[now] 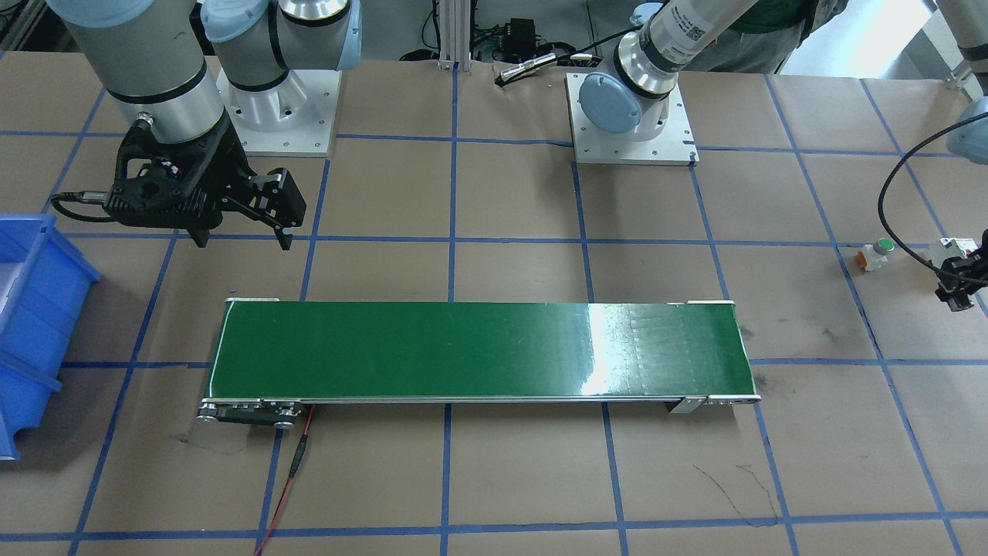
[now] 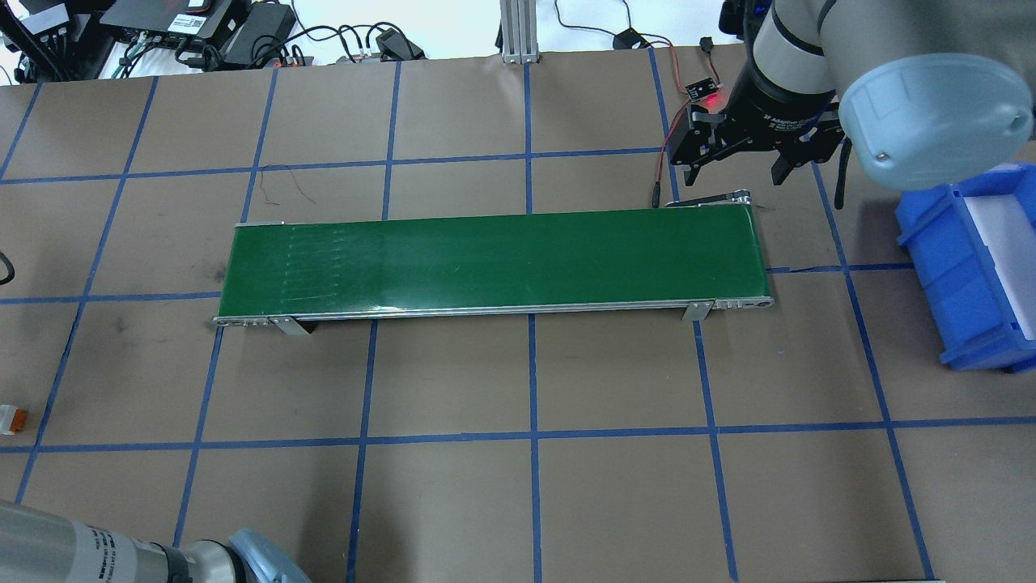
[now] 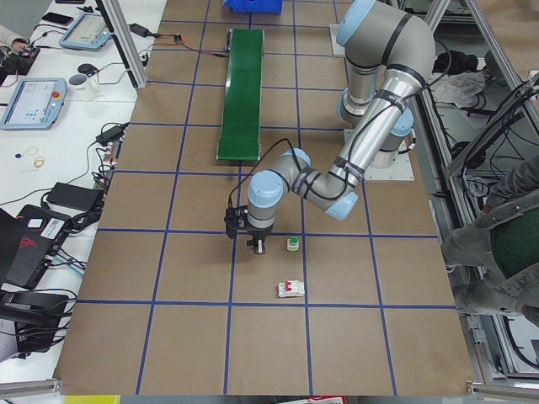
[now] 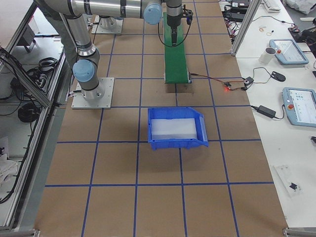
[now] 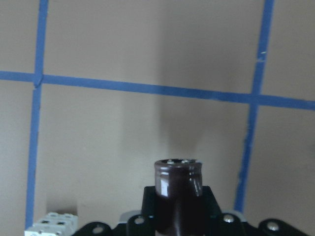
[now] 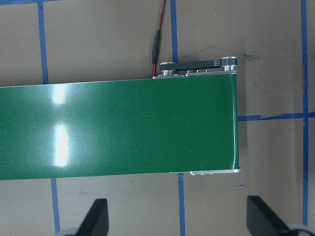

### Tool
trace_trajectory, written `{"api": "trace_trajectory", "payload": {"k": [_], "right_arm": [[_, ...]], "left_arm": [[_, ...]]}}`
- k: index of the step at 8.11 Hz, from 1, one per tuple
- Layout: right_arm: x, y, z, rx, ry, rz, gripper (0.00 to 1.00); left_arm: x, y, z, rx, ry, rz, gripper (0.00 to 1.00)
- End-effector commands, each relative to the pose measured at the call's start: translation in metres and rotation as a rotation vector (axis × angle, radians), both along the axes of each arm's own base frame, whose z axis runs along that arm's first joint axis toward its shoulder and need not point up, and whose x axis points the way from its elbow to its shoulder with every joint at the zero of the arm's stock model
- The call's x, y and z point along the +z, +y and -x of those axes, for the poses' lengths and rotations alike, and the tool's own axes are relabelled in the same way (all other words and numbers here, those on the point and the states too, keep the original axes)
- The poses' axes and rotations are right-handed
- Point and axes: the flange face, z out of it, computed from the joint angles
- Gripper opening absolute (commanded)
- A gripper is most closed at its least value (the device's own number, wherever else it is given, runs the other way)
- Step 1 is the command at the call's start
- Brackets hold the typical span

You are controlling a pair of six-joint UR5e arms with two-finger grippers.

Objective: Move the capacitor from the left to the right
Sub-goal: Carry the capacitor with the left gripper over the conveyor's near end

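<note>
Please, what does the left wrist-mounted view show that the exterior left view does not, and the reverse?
Only the wrist view: the dark brown capacitor, sideways in the left gripper. Only the exterior left view: the green-capped button, the green conveyor and the whole left arm. Both: the white circuit breaker on the brown table, and the blue tape lines.

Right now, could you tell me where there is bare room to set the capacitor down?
The green belt is bare end to end, and bare paper lies between its right end and the blue bin; the open right gripper hangs near that end. Crowded by the left gripper holding the capacitor: push button and circuit breaker.
</note>
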Motion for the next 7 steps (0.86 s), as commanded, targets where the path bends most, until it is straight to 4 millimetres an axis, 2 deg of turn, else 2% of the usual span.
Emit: {"api": "trace_trajectory", "payload": {"k": [1, 3, 5, 6, 7], "right_arm": [[0.000, 0.000, 0.000, -0.001, 0.001, 0.000, 1.00], [0.000, 0.000, 0.000, 0.001, 0.002, 0.000, 1.00], [0.000, 0.000, 0.000, 0.001, 0.002, 0.000, 1.00], [0.000, 0.000, 0.000, 0.001, 0.002, 0.000, 1.00], [0.000, 0.000, 0.000, 0.001, 0.002, 0.000, 1.00]], "left_arm": [[0.059, -0.035, 0.110, 0.059, 0.025, -0.075, 0.34], [0.076, -0.062, 0.205, 0.085, 0.057, -0.111, 0.34], [0.074, -0.090, 0.307, 0.089, 0.056, -0.111, 0.34], [0.067, -0.099, 0.350, 0.075, 0.058, -0.110, 0.34], [0.062, -0.104, 0.383, 0.062, 0.061, -0.116, 0.34]]}}
